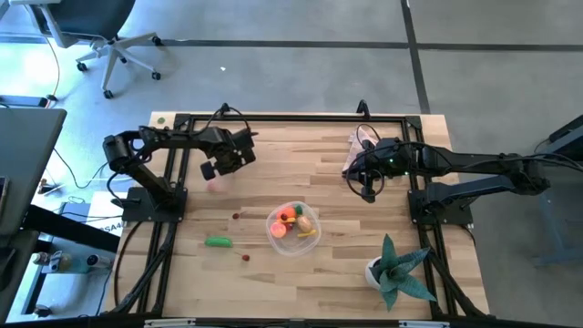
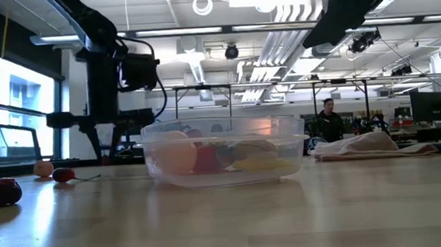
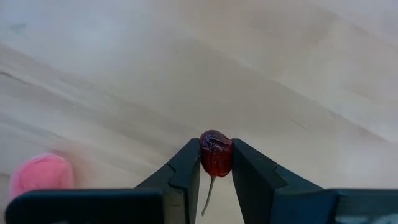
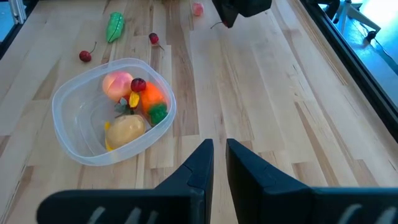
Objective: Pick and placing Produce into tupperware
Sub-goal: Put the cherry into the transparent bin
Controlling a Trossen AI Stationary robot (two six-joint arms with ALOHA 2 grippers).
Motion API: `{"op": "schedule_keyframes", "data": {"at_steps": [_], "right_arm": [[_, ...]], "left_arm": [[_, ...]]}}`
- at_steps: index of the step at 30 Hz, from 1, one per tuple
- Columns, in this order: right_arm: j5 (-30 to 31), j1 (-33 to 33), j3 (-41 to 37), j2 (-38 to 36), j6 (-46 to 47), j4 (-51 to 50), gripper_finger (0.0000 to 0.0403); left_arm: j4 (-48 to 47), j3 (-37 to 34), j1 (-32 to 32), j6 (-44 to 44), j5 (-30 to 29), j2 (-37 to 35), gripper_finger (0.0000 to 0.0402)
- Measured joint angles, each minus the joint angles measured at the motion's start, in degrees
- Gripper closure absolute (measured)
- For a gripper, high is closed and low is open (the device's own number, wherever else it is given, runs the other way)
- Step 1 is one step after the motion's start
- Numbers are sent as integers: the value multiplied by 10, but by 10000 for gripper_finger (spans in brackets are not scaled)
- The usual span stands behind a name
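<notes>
We find the left claw (image 3: pixel 216 180) raised above the desk (image 1: pixel 319 155), its fingers pinched on a small red cherry (image 3: pixel 216 153) whose stem hangs down between them. A pink ball (image 1: pixel 216 185) lies on the desk just below this claw and to one side of it. Farther out from it, toward the desk's front, lie a green pod (image 1: pixel 218 241) and two loose cherries (image 1: pixel 235 217), all outside the clear tupperware (image 1: pixel 293 228).

The tupperware already holds an orange carrot (image 4: pixel 151 96), a peach-coloured ball (image 4: pixel 118 83), a tan potato-like piece (image 4: pixel 125 129), a cherry and something yellow.

The right claw (image 4: pixel 216 163) waits above the desk beyond the tupperware, fingers all but closed and holding nothing; a pink cloth (image 1: pixel 358 146) lies just behind it.

We judge the task past halfway: the held cherry, the pink ball, the pod and two cherries remain.
</notes>
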Motion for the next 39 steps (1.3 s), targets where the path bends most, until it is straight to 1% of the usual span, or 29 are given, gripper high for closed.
{"op": "schedule_keyframes", "data": {"at_steps": [10, 14, 16, 18, 23, 29, 34, 39], "right_arm": [[0, 0, 0, 0, 0, 0, 371], [0, 0, 0, 0, 0, 0, 371], [0, 0, 0, 0, 0, 0, 371], [0, 0, 0, 0, 0, 0, 371], [0, 0, 0, 0, 0, 0, 371], [0, 0, 0, 0, 0, 0, 371], [0, 0, 0, 0, 0, -1, 371], [0, 0, 0, 0, 0, -1, 371]], "left_arm": [[-11, 80, -8, 126, 68, -1, 326], [-11, 122, -17, 175, 109, -1, 326], [-13, 145, -26, 191, 134, -2, 326], [-16, 165, -37, 193, 145, -2, 326], [-23, 211, -85, 186, 145, -2, 326], [-21, 242, -165, 151, 136, -2, 325], [-13, 250, -238, 109, 79, -2, 325], [30, 250, -303, 96, 42, 13, 325]]}}
